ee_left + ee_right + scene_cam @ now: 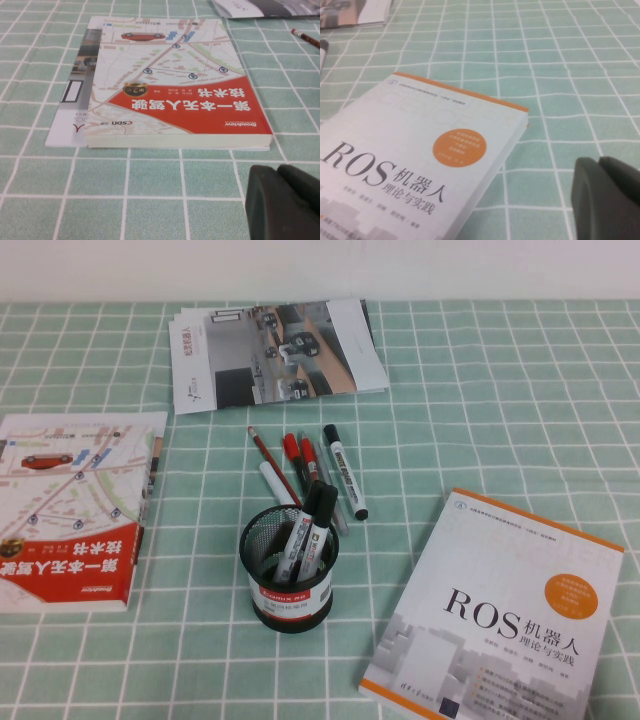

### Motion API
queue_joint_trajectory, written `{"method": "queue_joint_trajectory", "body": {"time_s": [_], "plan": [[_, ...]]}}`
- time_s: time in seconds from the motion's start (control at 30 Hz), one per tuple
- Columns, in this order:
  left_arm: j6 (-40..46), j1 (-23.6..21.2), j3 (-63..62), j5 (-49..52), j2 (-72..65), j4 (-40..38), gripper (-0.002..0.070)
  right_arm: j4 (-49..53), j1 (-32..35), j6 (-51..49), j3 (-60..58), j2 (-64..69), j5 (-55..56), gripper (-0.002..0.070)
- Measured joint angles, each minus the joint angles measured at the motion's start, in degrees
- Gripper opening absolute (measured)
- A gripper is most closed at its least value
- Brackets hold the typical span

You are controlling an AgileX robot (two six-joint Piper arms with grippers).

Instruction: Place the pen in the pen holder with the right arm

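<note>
While two markers already stand in the holder (289,570), the pen (344,471) lies just behind it on the cloth (500,420). Left gripper (285,202) hovers by the red book (180,90), right gripper (607,197) by the ROS book (410,165); both claws are closed.

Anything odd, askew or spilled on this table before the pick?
Nothing stands out. The pen lies flat beside other markers behind the pen holder, which stands upright. Left hand and right hand sit low over the cloth by the books.
</note>
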State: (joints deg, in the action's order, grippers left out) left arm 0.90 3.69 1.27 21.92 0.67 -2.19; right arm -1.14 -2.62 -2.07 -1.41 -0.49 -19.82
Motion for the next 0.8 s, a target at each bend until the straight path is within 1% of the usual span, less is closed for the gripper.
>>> {"method": "queue_joint_trajectory", "body": {"time_s": [0.1,0.23,0.8], "plan": [[0.00,0.00,0.00,0.00,0.00,0.00,-0.0004,-2.39,0.00,3.34,0.00,0.00,0.00,-0.0019],[0.00,0.00,0.00,0.00,0.00,0.00,-0.0004,-3.44,0.00,4.44,0.00,0.00,-0.02,-0.0019],[0.00,0.00,0.00,0.00,0.00,0.54,-0.0004,-4.10,0.00,4.78,0.00,0.00,-0.12,-0.0019]]}}
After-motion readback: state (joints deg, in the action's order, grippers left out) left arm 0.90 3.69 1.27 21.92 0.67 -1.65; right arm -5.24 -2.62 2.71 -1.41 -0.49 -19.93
